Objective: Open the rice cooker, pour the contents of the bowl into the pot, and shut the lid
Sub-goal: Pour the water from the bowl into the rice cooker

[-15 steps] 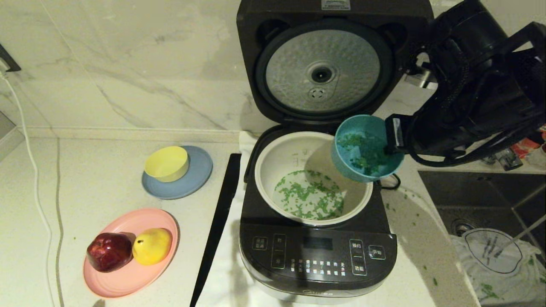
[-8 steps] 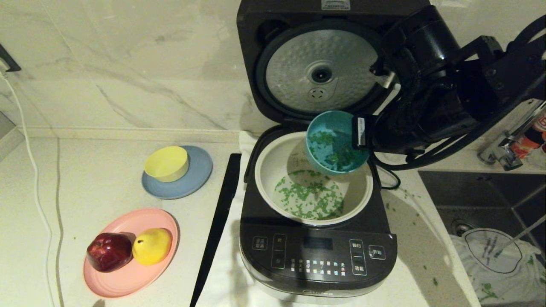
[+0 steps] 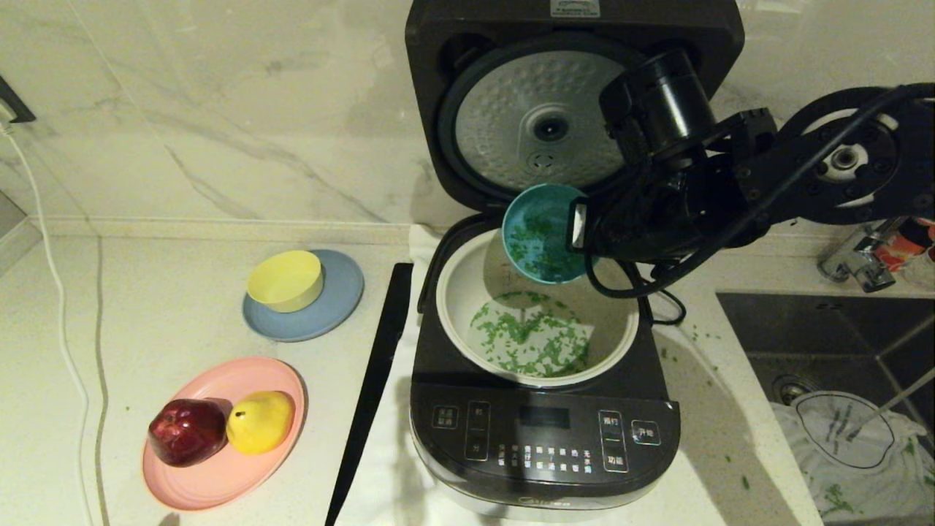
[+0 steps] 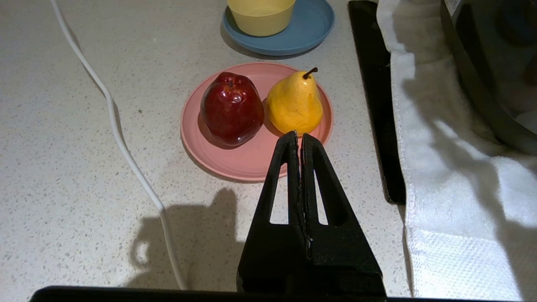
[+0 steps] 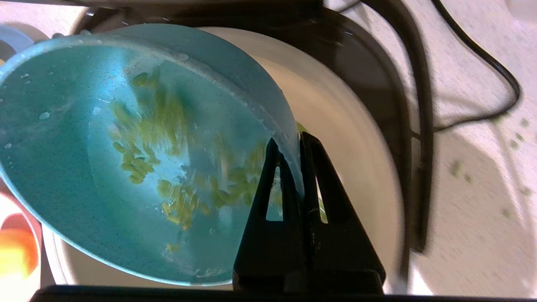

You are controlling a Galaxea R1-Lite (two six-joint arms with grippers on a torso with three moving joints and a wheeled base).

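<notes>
My right gripper (image 5: 293,140): clamped on the teal bowl's (image 3: 540,232) rim, tipped over the white pot (image 3: 467,307).
Contents (image 3: 532,342): partly in pot.
My left gripper (image 4: 299,138): closed, above bench.

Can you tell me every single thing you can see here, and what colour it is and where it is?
Big dark grey rice cooker: 1, middle of the counter, lid up.
Round white inner pot: 1, inside the cooker.
Small teal-blue bowl: 1, tilted over the pot.
Chopped bright green bits: many, in pot and bowl.
Yellow bowl: 1, on grey-blue plate.
Pink plate: 1, holding red apple and yellow pear.
White towel: 1, under the cooker.
Sink: 1, right of the cooker.
Right gripper: pinching the bowl's rim.
Left gripper: shut, above the counter near the pink plate.
</notes>
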